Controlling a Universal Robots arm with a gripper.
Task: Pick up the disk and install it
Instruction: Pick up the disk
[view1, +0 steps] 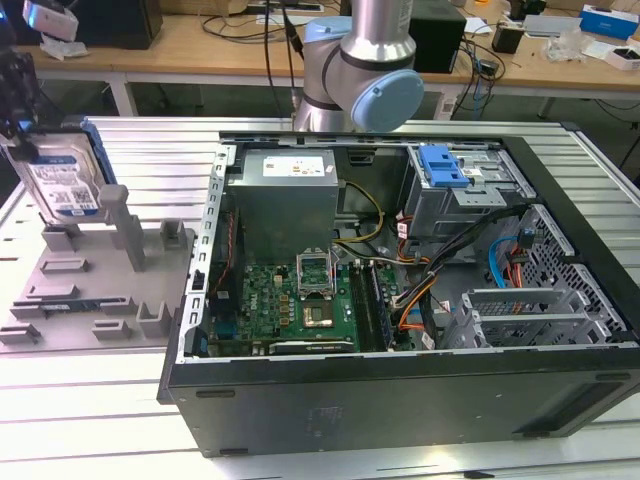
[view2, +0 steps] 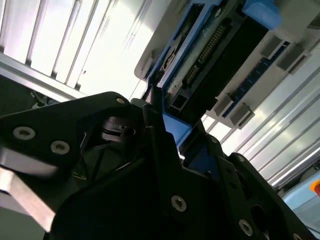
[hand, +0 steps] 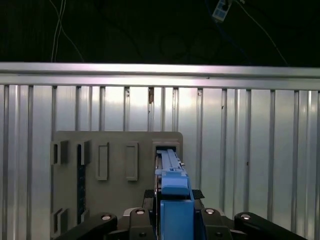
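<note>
The disk (view1: 62, 180) stands on edge at the exterior view's far left, a silver drive with a white-and-blue label in a blue carrier. My gripper (view1: 22, 125) is opening at its upper end. In the first wrist view the blue carrier edge (hand: 172, 180) runs from between my fingers (hand: 137, 215) to a slot in the grey holder (hand: 115, 150); I cannot tell whether the disk still rests in that slot. The second wrist view shows the disk's connector end (view2: 210, 45) just past my gripper (view2: 167, 127).
The grey holder (view1: 100, 290) lies on the slatted aluminium table (view1: 140, 140). To its right in the exterior view lies the open computer case (view1: 400, 390), with a drive cage and blue latch (view1: 443, 165) at the back. The arm's base (view1: 365, 70) stands behind the case.
</note>
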